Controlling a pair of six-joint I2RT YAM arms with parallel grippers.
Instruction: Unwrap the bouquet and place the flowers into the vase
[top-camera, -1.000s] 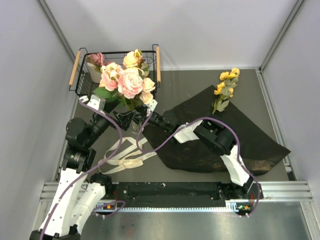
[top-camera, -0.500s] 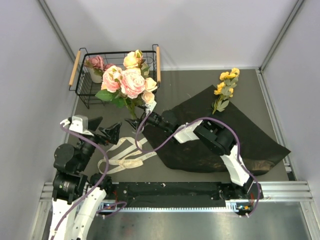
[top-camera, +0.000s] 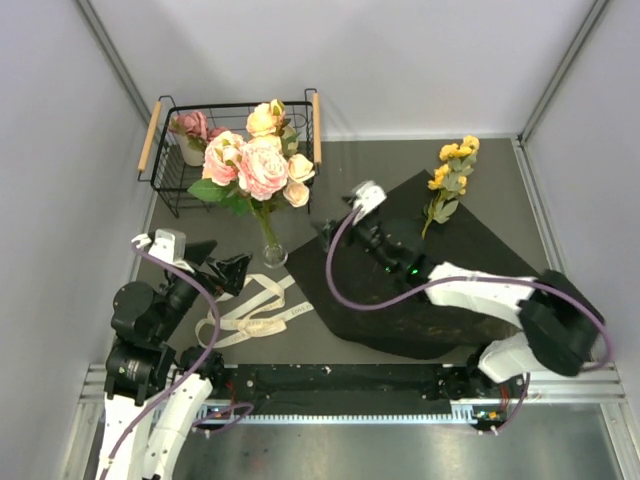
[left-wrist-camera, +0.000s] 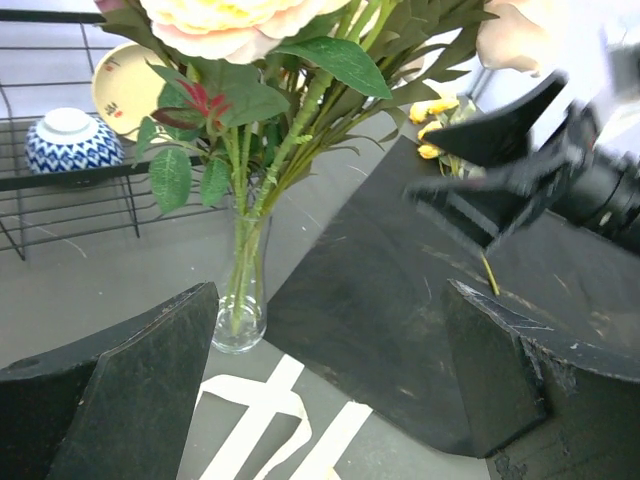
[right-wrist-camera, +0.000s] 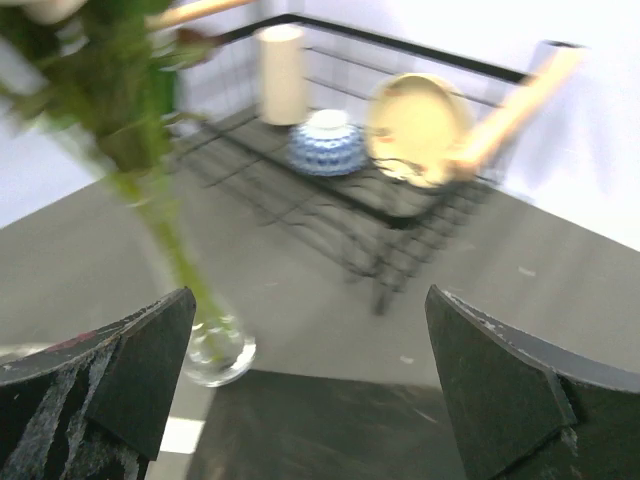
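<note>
Black wire basket (top-camera: 172, 186) with wooden handles, holding blue-patterned bowl (left-wrist-camera: 68, 140), cream plate (left-wrist-camera: 115, 80), beige cup (right-wrist-camera: 283, 72)

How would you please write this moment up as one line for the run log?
flowers: stems in vase | yellow sprig: lying partly on black paper | left gripper: open, empty | right gripper: open, empty

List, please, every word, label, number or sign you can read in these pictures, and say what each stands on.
No readable text shows in any view.
Plate: a few small coloured marks, too small to tell letters from pattern.
Bowl: blue pattern only, no words.
Ribbon, black paper, cup: no print can be made out.
</note>
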